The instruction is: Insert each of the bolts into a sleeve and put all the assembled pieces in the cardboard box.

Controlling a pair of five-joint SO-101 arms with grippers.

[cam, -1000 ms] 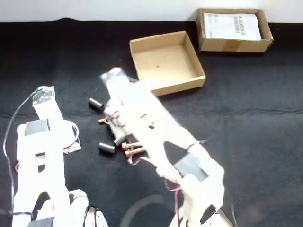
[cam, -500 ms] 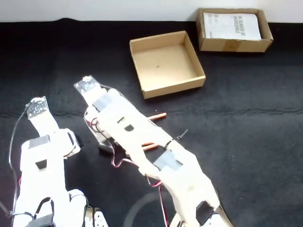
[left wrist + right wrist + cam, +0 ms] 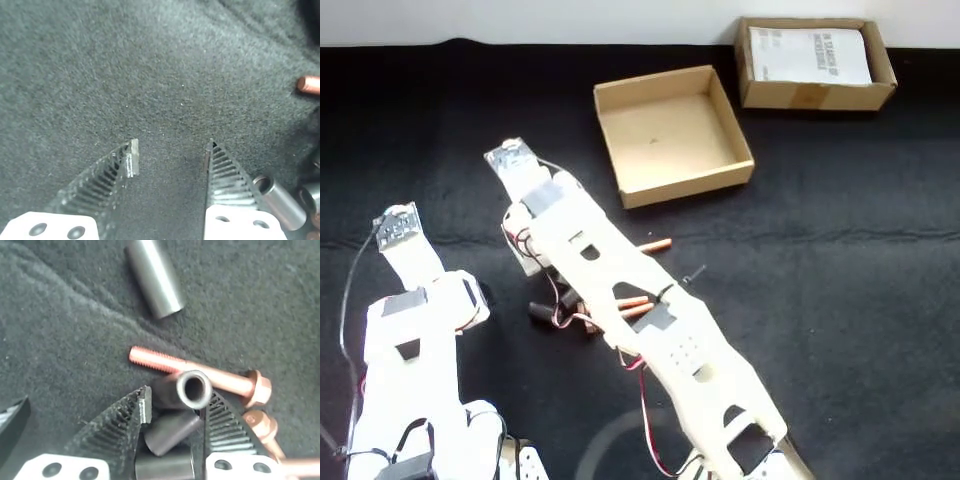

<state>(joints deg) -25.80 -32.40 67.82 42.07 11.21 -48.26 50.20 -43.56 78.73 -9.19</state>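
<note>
My right gripper (image 3: 177,401) is part open around a dark metal sleeve (image 3: 187,389) whose open end faces the camera; a second dark sleeve (image 3: 167,432) lies between the jaws behind it. Just past the fingertips lie a copper bolt (image 3: 210,376), two further bolt heads (image 3: 261,424) and a loose grey sleeve (image 3: 155,277). From above, the right arm (image 3: 582,250) covers that cluster, with bolts (image 3: 634,305) and a sleeve (image 3: 542,311) showing beside it. My left gripper (image 3: 170,147) is open over bare mat, with a sleeve (image 3: 280,201) by one finger. The cardboard box (image 3: 672,130) stands open.
A second box (image 3: 815,62) with a printed sheet stands at the back right. One bolt (image 3: 655,245) lies apart between the arm and the open box, and a cable tie's end sticks out from the arm near it. The left arm (image 3: 405,300) stands left of the pile.
The right arm swung left and down over the pile of bolts and sleeves, hiding most of it. The left arm's tip shifted only slightly.
</note>
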